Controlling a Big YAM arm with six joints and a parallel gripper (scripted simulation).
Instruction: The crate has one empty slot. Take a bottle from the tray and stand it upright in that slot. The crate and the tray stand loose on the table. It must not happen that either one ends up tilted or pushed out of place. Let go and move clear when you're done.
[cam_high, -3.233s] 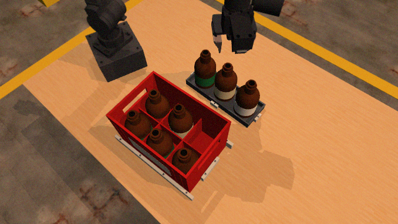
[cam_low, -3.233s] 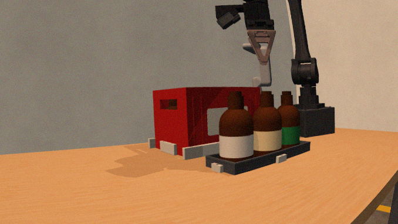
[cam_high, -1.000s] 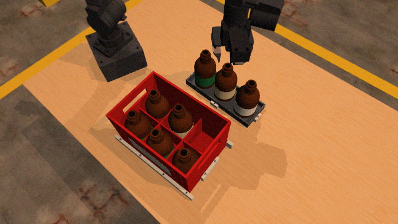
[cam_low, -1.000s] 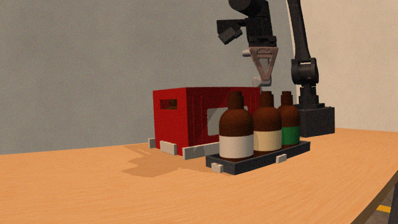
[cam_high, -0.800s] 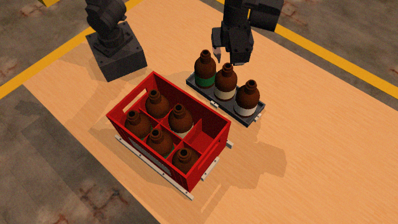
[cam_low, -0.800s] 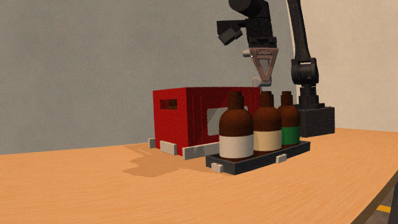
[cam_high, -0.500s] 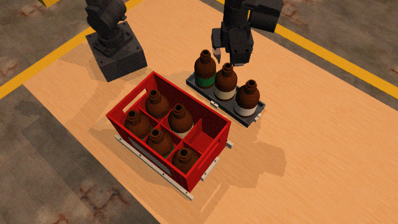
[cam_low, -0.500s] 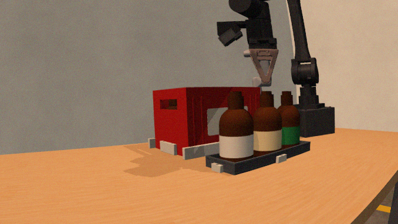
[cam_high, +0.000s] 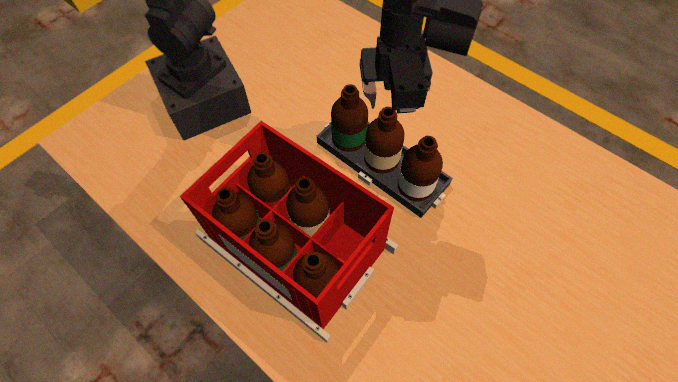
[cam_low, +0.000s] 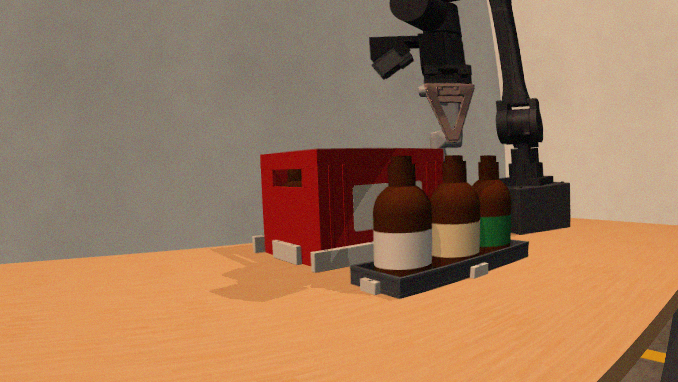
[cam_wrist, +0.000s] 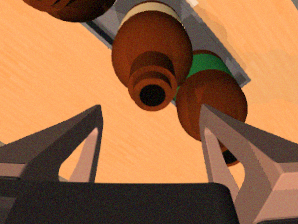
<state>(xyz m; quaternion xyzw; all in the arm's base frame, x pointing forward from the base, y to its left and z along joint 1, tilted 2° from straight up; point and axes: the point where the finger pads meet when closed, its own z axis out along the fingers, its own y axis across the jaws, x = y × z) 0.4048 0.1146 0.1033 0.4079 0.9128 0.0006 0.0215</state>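
Apparently pre-grasp | gripper (cam_high: 387, 106) (cam_low: 452, 142) (cam_wrist: 151, 113) fairly wide, nothing held, near cream-labelled bottle (cam_high: 385, 140) (cam_low: 455, 205) (cam_wrist: 150, 47) (likely target) | bottle upright in black tray (cam_high: 423, 210) (cam_low: 440, 272) (cam_wrist: 242, 80), neck exposed for gripping | red crate (cam_high: 387, 225) (cam_low: 290, 210) slot vacant, awaiting it
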